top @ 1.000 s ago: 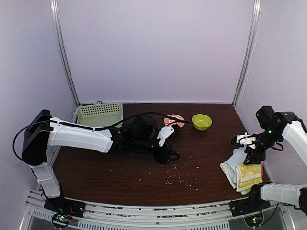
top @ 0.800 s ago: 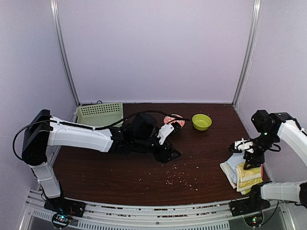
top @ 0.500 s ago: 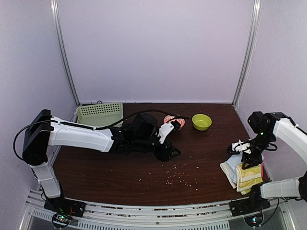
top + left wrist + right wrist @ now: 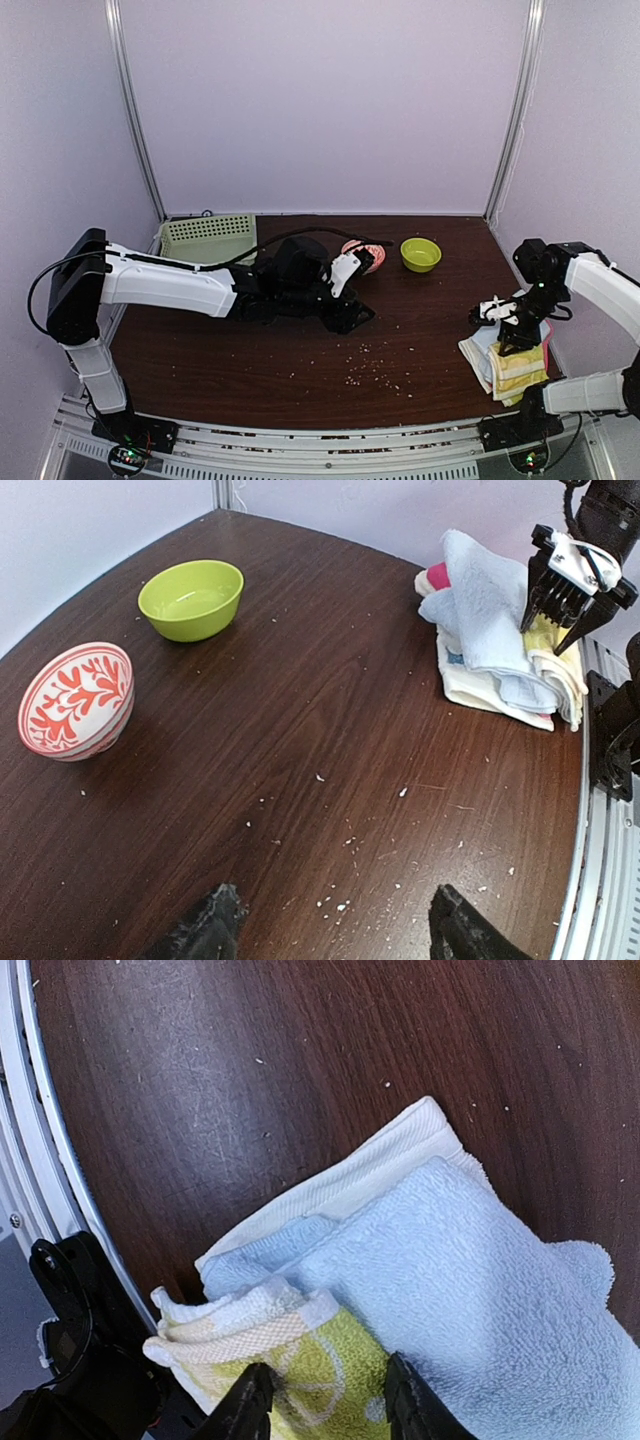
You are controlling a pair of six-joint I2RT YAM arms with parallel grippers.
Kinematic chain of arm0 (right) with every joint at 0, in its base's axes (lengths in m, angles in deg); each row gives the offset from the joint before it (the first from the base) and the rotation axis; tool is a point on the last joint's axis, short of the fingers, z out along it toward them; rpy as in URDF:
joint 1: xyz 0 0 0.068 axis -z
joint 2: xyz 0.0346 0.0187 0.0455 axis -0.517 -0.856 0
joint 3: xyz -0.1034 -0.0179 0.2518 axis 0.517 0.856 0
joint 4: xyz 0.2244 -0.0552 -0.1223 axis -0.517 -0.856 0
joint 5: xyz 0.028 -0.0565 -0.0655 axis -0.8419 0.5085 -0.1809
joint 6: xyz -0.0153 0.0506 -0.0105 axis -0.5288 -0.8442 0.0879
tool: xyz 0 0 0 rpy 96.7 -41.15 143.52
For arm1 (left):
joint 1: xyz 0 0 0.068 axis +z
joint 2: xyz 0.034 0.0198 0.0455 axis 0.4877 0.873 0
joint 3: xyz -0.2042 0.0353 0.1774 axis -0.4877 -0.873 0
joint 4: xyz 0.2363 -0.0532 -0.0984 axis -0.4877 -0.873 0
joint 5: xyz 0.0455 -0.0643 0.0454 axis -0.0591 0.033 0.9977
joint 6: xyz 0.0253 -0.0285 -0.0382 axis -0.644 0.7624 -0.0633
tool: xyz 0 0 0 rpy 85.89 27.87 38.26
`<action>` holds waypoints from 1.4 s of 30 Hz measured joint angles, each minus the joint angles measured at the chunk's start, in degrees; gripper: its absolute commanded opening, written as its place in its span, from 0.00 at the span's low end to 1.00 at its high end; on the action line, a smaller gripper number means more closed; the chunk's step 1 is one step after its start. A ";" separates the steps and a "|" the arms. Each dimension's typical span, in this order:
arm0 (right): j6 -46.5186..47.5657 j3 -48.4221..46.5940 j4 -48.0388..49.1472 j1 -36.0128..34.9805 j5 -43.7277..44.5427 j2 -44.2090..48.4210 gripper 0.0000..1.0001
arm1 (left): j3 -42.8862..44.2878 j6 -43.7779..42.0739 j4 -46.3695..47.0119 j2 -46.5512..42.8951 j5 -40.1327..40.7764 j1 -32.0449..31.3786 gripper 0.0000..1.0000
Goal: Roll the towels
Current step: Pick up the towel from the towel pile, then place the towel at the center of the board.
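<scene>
Yellow towel (image 4: pixel 320 1360) sits on top of the stack at the table's (image 4: pixel 300 710) near right edge. It lies directly under the right tool (image 4: pixel 325 1400), whose fingers point down astride its folded end. The jaws stand part-way in with cloth between them; whether they pinch it I cannot tell. From overhead its long axis seems to run near to far along the table's right edge, though the arm hides part of it.

The blue towel (image 4: pixel 450 1280) drapes over most of the stack beside the yellow one. The cream towel (image 4: pixel 350 1175) lies underneath, and a sliver of pink towel (image 4: pixel 437 577) shows at the far end.

The right arm is much the nearer. The left tool (image 4: pixel 335 935) hangs low over mid-table, well apart from the stack, released with nothing between its fingers.

Farther back stand a red-patterned bowl (image 4: pixel 76 700) and a green bowl (image 4: pixel 191 598), the green one empty. The basket (image 4: pixel 208 238) sits at the far left corner, its inside hidden at this angle.
</scene>
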 measured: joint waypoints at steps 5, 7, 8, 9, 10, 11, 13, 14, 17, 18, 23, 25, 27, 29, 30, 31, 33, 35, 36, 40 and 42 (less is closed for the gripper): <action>-0.52 0.94 2.10 0.00 -0.02 -0.61 0.00 | 0.00 0.42 0.00 0.00 0.81 0.00 0.67; -0.55 0.57 2.25 -0.04 -0.42 -1.55 0.00 | -0.02 0.44 0.00 0.00 1.27 0.00 0.66; -0.39 -0.02 2.03 -0.04 -0.83 -2.10 0.00 | -0.02 0.44 0.02 0.00 1.46 0.00 0.67; -0.39 -1.33 1.29 -0.02 -1.81 -2.75 0.00 | -0.04 0.44 0.02 0.00 1.66 0.00 0.67; -0.24 -2.86 0.46 -0.02 -2.97 -3.23 0.00 | -0.09 0.42 0.00 -0.02 1.84 0.00 0.67; -0.04 -5.46 -0.74 -0.02 -4.83 -3.76 0.00 | -0.13 0.42 0.00 -0.02 2.12 0.00 0.67; 0.26 -10.82 -2.62 -0.04 -8.92 -4.39 0.00 | -0.33 0.42 0.04 -0.07 2.71 0.00 0.67; 0.37 -13.53 -3.39 -0.04 -10.91 -4.66 0.00 | -0.55 0.44 0.11 -0.11 3.02 0.00 0.67; 0.15 -23.23 -5.14 -0.24 -18.58 -5.68 0.00 | -2.05 0.55 0.46 -0.55 4.39 0.00 0.67; 0.13 -25.49 -5.35 -0.50 -20.59 -5.79 0.00 | -2.51 0.66 0.46 -0.61 4.85 0.00 0.68; -1.53 -36.30 -5.88 -4.46 -31.08 -6.99 0.00 | -4.55 1.40 0.46 -0.68 6.69 0.00 0.68; -2.99 -39.67 -5.57 -6.12 -34.67 -7.82 0.00 | -4.63 1.86 0.70 -0.35 6.84 0.04 0.66; -4.68 -42.84 -5.20 -7.56 -37.92 -8.59 0.00 | -4.26 2.40 2.03 1.18 6.49 0.04 0.65; -6.45 -45.59 -4.66 -8.72 -40.41 -9.16 0.00 | -2.84 2.93 2.78 4.11 5.84 0.04 0.65; -7.76 -47.10 -3.93 -9.29 -41.62 -9.44 0.00 | -2.16 3.21 3.21 5.57 5.49 0.04 0.65; -9.05 -48.28 -2.91 -9.75 -42.49 -9.64 0.00 | -1.62 3.56 3.67 7.04 5.07 0.04 0.65; -13.77 -49.83 1.20 -10.64 -44.37 -9.70 0.00 | -1.29 4.48 4.39 8.90 4.50 0.04 0.65; -18.67 -49.77 5.84 -11.21 -45.29 -9.66 0.00 | -1.31 5.57 4.83 9.27 4.24 0.04 0.65; -20.94 -49.07 8.66 -11.41 -45.42 -9.66 0.00 | -1.38 6.01 5.35 9.14 4.24 0.04 0.65; -26.93 -44.11 16.72 -12.48 -43.85 -10.23 0.00 | -5.66 8.35 8.44 5.66 5.11 0.04 0.65; -28.33 -41.75 19.08 -13.60 -42.12 -11.10 0.00 | -9.42 9.66 8.79 2.58 6.47 0.04 0.65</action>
